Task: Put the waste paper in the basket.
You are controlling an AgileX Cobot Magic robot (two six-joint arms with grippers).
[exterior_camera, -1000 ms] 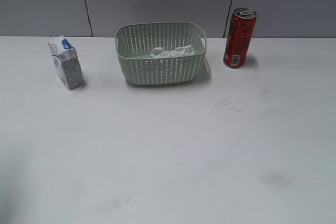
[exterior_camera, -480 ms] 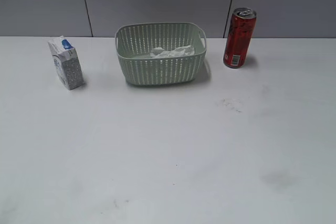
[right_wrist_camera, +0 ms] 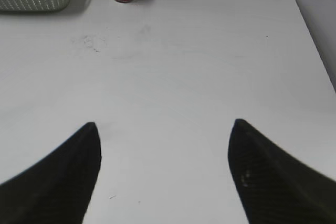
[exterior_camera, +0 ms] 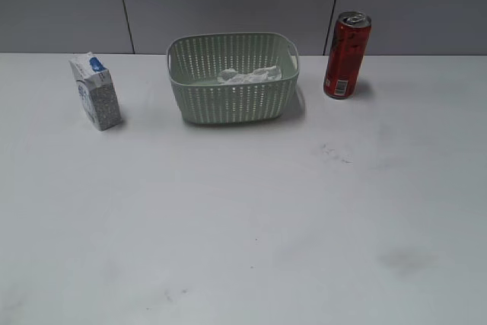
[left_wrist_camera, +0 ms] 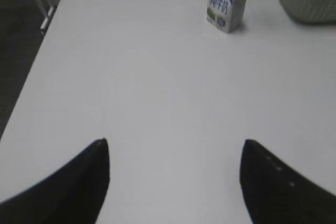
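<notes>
Black fingers of the left end effector stand spread wide over bare white surface, gripping nothing; the right end effector is likewise spread and empty. Both hang low, angled forward, outside the exterior view. Well ahead of them, the waste paper lies inside the pale green basket, between a milk carton and a red can.

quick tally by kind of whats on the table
basket: 1
waste paper, white crumpled mass inside the basket, separate wads not distinguishable: 1 visible
milk carton: 1
red can: 1
total: 4
</notes>
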